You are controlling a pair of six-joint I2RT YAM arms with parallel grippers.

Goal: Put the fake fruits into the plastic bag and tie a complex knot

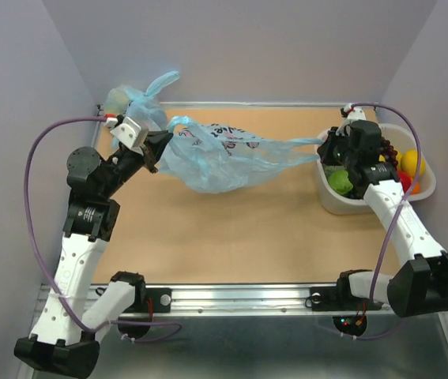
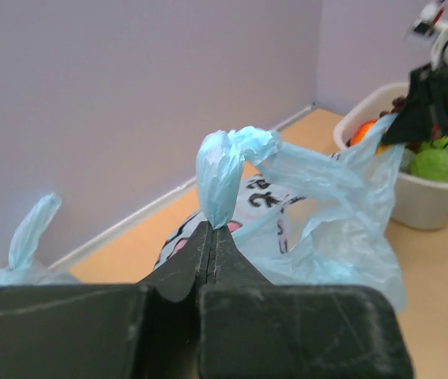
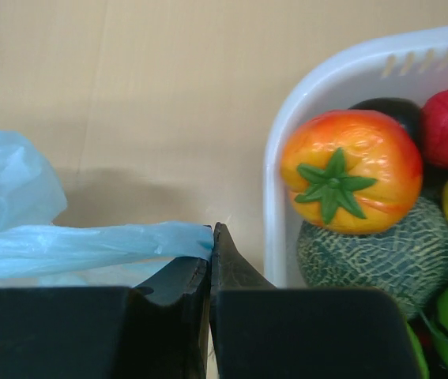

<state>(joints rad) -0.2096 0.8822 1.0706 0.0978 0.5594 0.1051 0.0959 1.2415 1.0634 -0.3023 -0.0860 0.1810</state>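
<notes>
Bag (image 1: 216, 154) stretched between both arms
Left gripper (image 1: 156, 154) is clenched on one handle (image 2: 222, 178) and right gripper (image 1: 324, 144) on the other, lifting the bag over the far table, probably to spread its mouth. Fruits (image 1: 340, 181) sit in the tub (image 1: 342, 207) at right.

Claws (image 2: 212, 233) (image 3: 212, 237) two; printed bag (image 1: 224, 154) one; smaller bag (image 1: 133, 99) one; tub (image 1: 334, 201) one; fruits (image 3: 350, 170) six-plus.

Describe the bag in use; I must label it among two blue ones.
Across the table, the plastic bag stretches between the left gripper and right gripper. Unlike the smaller bag in the far-left corner, it bears a white printed panel.
</notes>
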